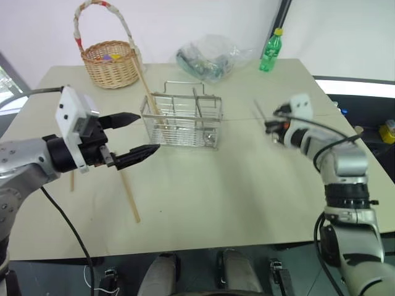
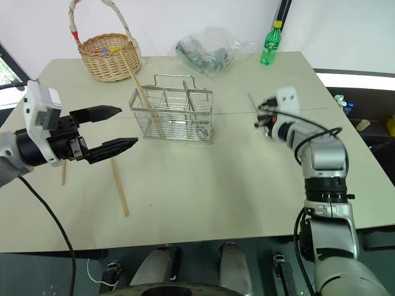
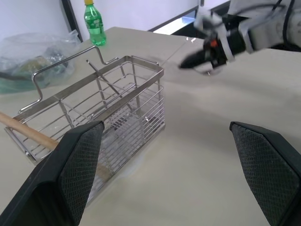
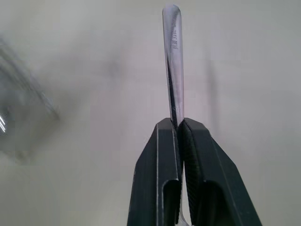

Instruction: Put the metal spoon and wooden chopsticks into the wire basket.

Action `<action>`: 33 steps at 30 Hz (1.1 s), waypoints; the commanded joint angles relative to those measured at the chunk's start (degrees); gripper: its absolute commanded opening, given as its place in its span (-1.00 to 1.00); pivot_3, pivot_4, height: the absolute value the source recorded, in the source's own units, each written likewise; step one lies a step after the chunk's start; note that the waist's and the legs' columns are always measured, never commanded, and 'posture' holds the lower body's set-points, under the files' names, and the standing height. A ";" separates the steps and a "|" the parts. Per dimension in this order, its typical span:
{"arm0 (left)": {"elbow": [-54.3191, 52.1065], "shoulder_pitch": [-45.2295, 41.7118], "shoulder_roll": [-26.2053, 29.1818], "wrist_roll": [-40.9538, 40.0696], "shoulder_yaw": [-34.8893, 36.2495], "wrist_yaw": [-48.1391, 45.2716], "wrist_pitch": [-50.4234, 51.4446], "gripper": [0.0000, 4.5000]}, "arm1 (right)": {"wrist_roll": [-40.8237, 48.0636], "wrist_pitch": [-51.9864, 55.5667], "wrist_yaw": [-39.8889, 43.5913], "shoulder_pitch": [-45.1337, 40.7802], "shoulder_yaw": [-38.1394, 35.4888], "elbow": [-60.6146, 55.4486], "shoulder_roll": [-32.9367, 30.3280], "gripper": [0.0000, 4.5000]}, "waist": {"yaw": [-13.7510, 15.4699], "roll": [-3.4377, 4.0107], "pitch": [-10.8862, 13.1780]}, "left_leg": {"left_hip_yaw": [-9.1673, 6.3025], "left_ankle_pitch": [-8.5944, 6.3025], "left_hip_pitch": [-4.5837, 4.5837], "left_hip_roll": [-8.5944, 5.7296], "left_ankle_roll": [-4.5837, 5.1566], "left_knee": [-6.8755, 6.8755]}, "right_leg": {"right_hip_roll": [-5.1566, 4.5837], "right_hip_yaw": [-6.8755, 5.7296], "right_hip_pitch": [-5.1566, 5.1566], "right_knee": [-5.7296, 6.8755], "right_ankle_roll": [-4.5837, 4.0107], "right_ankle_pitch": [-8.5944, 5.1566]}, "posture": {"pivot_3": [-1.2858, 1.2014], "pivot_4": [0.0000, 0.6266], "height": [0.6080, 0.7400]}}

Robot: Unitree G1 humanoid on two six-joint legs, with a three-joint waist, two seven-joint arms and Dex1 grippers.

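Fingers spread, the left gripper (image 1: 131,137) idles as the right gripper (image 4: 179,123) pinches the metal spoon (image 4: 173,56), which could pivot or slip before reaching the wire basket (image 1: 182,121).

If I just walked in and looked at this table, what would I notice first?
Probably the shiny wire basket in the middle of the table, with one wooden chopstick leaning in it and another lying on the table in front of its left end. Then the two robot grippers: the right gripper pinches the metal spoon to the right of the wire basket, and the left gripper hangs wide open on the other side.
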 commanded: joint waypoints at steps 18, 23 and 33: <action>-1.82 -0.74 -1.57 0.70 2.88 3.27 -0.60 1.00 | 4.17 -22.83 -5.68 -12.76 6.62 5.85 30.48 -0.99 | -0.05 0.15 0.10 | -0.06 0.00 0.09 -0.04 -0.01 -0.13 | 0.03 0.06 -0.37 0.20 0.10 0.07 | 0.03 -0.52 0.00; -3.07 1.09 -1.11 -0.81 5.50 4.75 0.11 1.00 | 2.50 -29.93 -4.10 -11.39 6.42 12.19 30.34 -0.99 | -0.13 0.16 0.11 | -0.06 0.01 0.12 -0.03 -0.02 -0.13 | 0.05 0.06 -0.36 0.21 0.10 0.07 | 0.03 -0.52 0.00; -2.87 0.37 -0.34 -1.93 5.61 6.07 0.38 1.00 | 3.57 -35.24 -2.13 -11.26 4.83 18.85 30.23 -0.32 | -0.14 0.18 0.12 | -0.06 0.01 0.20 -0.03 -0.03 -0.15 | 0.07 0.06 -0.30 0.22 0.10 0.07 | 0.03 -0.52 0.00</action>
